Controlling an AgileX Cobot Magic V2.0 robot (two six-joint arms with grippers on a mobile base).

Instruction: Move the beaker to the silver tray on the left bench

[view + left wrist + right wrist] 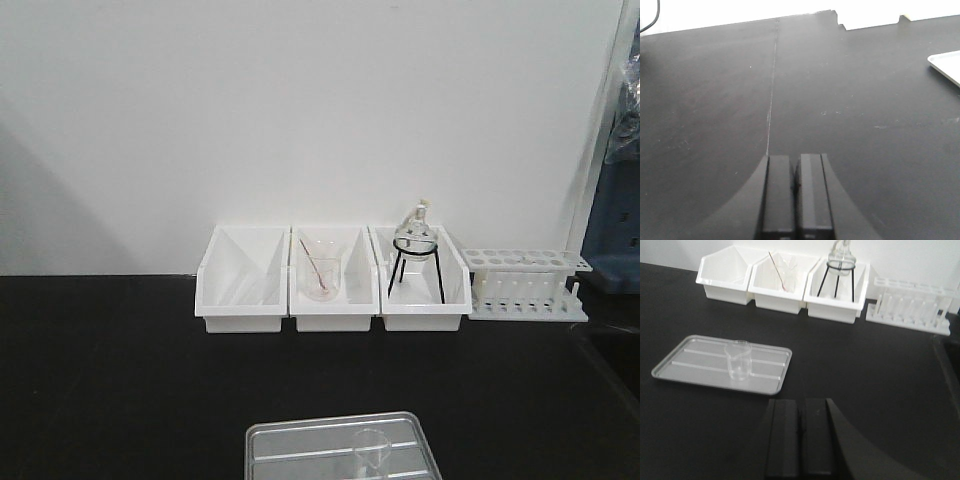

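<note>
The small clear beaker (739,360) stands upright on the silver tray (690,365), right of its middle. It also shows in the front view (371,452) on the same tray (290,450) at the bottom edge. The tray lies on the black countertop (120,380). My right gripper (801,402) is shut and empty, high over the countertop to the right of the tray's near corner, apart from the beaker. My left gripper (794,157) is shut and empty over bare black countertop; a corner of the tray (946,65) shows at the far right.
Three white bins (245,290) stand at the back against the wall. The middle one holds a larger beaker with a reddish rod (322,272), the right one a round flask on a black tripod (415,250). A white test tube rack (525,285) stands right of them.
</note>
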